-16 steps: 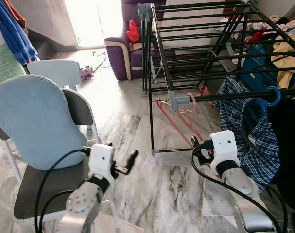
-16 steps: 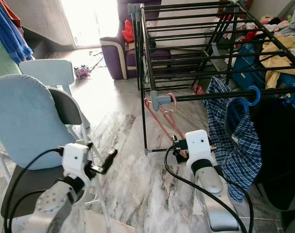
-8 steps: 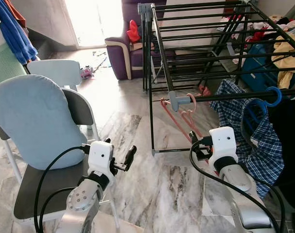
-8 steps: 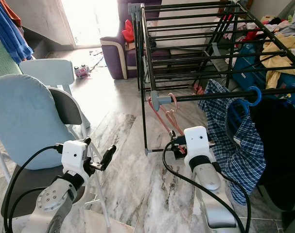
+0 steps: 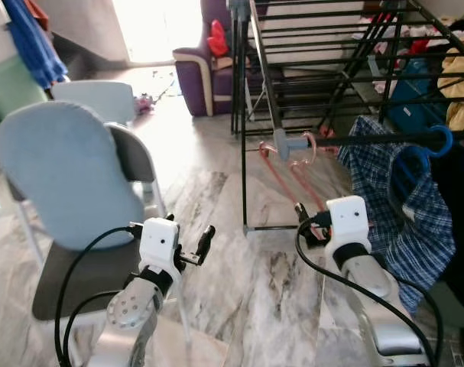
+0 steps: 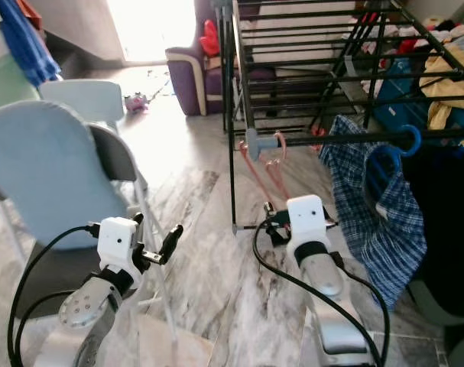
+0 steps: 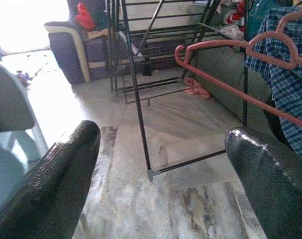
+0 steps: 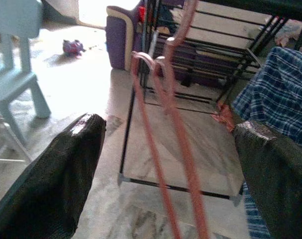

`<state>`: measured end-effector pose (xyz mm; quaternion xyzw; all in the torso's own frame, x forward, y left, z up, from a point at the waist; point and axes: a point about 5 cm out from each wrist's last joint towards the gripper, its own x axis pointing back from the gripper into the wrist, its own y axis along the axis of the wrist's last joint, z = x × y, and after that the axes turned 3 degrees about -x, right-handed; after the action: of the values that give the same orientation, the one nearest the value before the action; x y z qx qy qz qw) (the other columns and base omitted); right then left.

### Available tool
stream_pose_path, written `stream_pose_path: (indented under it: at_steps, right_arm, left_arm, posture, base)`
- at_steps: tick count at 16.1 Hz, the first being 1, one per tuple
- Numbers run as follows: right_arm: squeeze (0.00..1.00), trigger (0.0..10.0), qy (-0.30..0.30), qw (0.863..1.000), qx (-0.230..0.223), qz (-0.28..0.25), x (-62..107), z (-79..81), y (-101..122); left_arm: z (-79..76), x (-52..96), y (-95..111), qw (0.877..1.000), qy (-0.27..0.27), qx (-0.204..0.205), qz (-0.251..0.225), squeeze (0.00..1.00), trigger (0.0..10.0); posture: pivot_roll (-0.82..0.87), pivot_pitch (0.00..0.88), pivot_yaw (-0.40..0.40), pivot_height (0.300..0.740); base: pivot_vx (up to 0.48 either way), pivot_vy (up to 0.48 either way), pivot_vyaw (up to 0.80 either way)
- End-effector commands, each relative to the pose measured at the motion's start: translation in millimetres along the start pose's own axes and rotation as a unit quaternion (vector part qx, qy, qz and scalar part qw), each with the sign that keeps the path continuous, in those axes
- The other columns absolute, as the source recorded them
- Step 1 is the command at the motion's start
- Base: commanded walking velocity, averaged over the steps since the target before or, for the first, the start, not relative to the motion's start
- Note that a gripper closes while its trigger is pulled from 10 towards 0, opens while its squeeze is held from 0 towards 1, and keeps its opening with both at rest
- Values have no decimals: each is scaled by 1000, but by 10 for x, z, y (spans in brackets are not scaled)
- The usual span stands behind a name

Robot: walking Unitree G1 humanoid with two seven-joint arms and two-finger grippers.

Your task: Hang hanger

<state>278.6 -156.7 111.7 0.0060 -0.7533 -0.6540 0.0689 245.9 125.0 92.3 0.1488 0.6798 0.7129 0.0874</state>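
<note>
The pink hanger (image 5: 287,173) hangs by its hook on the front bar of the black drying rack (image 5: 346,140). The right gripper (image 8: 170,164) is just below and in front of it, fingers spread wide apart, with the hanger's thin arms between them, not pinched. The left gripper (image 7: 160,164) is spread open too, holding nothing, beside the blue chair (image 5: 60,180). A blue checked shirt (image 5: 403,206) hangs near the right gripper.

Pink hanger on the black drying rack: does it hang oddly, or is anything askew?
The pink plastic hanger hooks at the very end of the black metal drying rack's front bar, by the grey corner joint, and hangs skewed. Right gripper is open just below it.
</note>
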Motion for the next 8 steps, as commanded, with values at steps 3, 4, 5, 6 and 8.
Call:
stream_pose_path:
  at_steps: [3,4,5,6,8]
  right_arm:
    - [0,10000,0,1000,-2,1,-20,0,-1]
    - [0,10000,0,1000,-2,1,-22,-4,-2]
    - [0,10000,-1,1000,-2,1,-28,-5,-1]
    - [0,10000,-1,1000,-2,0,-33,-4,0]
    - [0,10000,-1,1000,-2,0,-42,-4,3]
  left_arm:
    - [-25,-11,-28,1000,-3,-5,6,0,10000]
    - [-29,-14,-29,1000,-4,-5,6,0,10000]
    - [-35,-18,-28,1000,-4,-5,6,0,10000]
    - [-41,-20,-28,1000,-5,-6,6,0,10000]
    - [-50,-26,-27,1000,-8,-8,5,0,10000]
  posture:
    - [-122,0,49,736]
    - [-122,0,49,736]
    - [-123,0,48,736]
    - [-123,0,48,736]
    - [-122,0,48,736]
  base:
    - [-347,0,0]
    - [-349,0,0]
    - [-349,0,0]
    - [-349,0,0]
    - [-349,0,0]
